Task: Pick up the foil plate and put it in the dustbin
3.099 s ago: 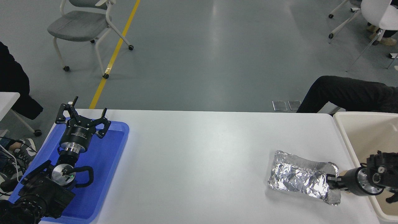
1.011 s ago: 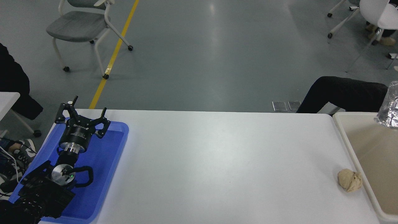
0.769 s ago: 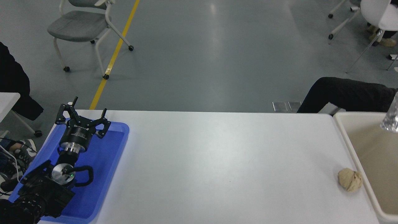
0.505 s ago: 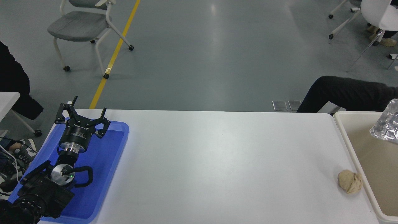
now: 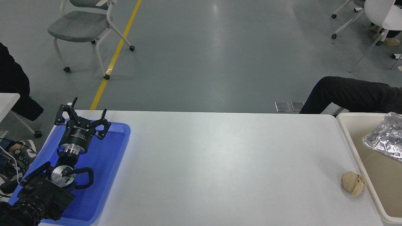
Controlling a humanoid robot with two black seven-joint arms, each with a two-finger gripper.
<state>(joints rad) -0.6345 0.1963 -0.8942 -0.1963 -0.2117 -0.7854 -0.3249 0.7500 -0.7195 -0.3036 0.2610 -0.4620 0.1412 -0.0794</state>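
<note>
Crumpled foil plate [image 5: 385, 140] at right edge of frame, within the outline of the cream dustbin [image 5: 349, 135]; right gripper out of frame; left gripper [image 5: 82, 117] parked lower left over blue tray [image 5: 117, 147], fingers spread; tan paper lump [image 5: 353, 183] on white table [image 5: 220, 163] just beside bin.

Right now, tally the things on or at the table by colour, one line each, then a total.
Silver: 1, the foil plate, over the bin.
Cream-beige: 1, the bin.
Blue: 1, the tray.
Tan: 1, the lump.
Black: 1, the left gripper, parked over the tray.
Total: 5
</note>
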